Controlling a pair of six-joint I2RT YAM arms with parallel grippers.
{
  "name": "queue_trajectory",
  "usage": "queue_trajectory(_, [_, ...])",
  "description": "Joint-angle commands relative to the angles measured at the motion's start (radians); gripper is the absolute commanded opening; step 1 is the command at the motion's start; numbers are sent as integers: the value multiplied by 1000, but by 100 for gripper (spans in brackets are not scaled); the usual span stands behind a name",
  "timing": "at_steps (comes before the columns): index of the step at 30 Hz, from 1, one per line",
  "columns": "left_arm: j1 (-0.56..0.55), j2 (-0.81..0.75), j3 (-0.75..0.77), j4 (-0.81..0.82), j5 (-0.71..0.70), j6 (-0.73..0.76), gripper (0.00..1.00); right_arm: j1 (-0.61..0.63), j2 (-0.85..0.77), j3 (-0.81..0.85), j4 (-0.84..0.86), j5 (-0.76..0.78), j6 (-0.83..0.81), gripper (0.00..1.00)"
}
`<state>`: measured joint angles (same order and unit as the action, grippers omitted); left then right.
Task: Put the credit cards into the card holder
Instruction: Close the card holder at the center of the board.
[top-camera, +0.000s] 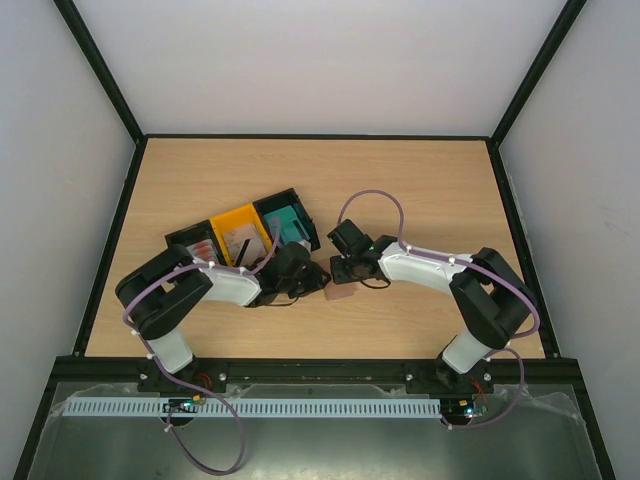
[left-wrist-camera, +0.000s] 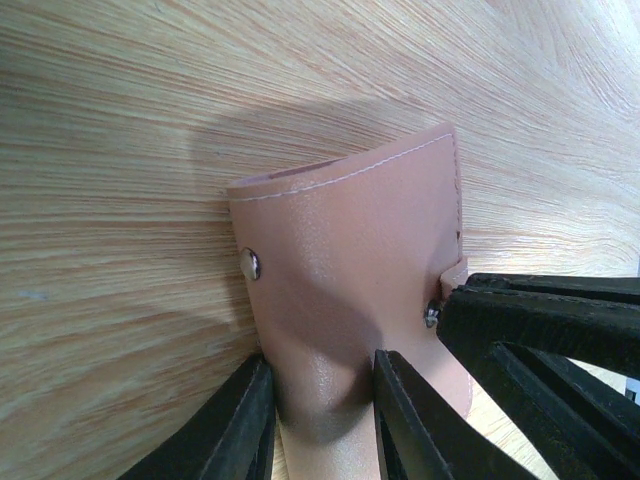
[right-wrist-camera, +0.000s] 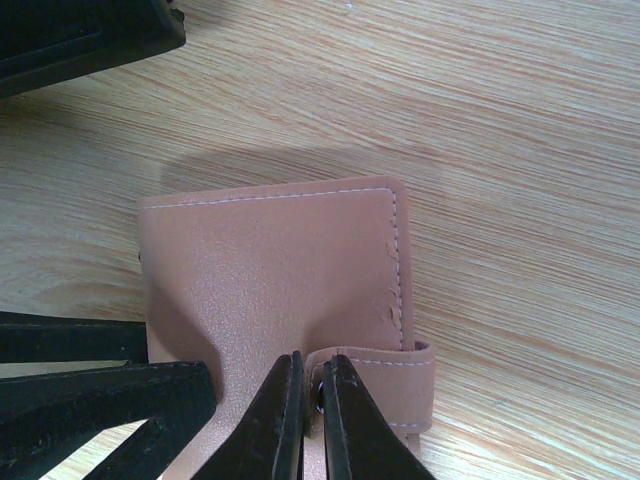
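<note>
Holder (top-camera: 343, 293) lies on the desk (top-camera: 420, 190) near mid, just in front of the tray row, btwn the two pincers. It's brown-pink and leather-like w/ a stitched edge.

In the left wrist view the holder (left-wrist-camera: 350, 270) is bowed and its far stitched edge curves. The mouth there looks slightly agape, though shadow makes that hard to tell. A metal stud (left-wrist-camera: 250, 264) sits on its left side. The left pincer (left-wrist-camera: 320, 400) pinches the holder's near end, one finger (left-wrist-camera: 235, 425) on each side, w/ the material bulging btwn them. The right pincer (left-wrist-camera: 540, 330) touches the holder's right edge.

In the right wrist view the holder (right-wrist-camera: 270, 270) lies on the desk (right-wrist-camera: 500, 120), and a strap (right-wrist-camera: 395, 385) wraps round its right edge at the near corner. The right pincer (right-wrist-camera: 312, 400) has its fingers almost pressed together, nipping the strap's end. The left pincer (right-wrist-camera: 100, 395) shows black at lower left, against the holder's left edge.

In the top view the left pincer (top-camera: 308, 283) reaches in from the left & the right pincer (top-camera: 347, 270) from the right. Both meet at the holder. Beyond the left pincer stand the trays (top-camera: 245, 232), a slanted row of black, yellow, black. Cards (top-camera: 203, 247) in the left black tray are red-white. Those in the yellow one are pale, and those in the right black one are teal. They're too small to count.
</note>
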<state>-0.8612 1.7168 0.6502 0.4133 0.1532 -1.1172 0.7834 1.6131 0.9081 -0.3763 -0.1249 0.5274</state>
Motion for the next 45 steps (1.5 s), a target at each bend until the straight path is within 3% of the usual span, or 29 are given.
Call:
queue_trajectory(1, [-8,34,5,-29,16,18,31,1,16,15,-1,-19,10,6])
queue_trajectory(34, [-9,42,-1,-20,20,16,30,3,75,-36,-15,-29,72,2])
queue_trajectory(45, [-9,43,-2,-28,16,14,30,2,-30,-230,190,-70,218,2])
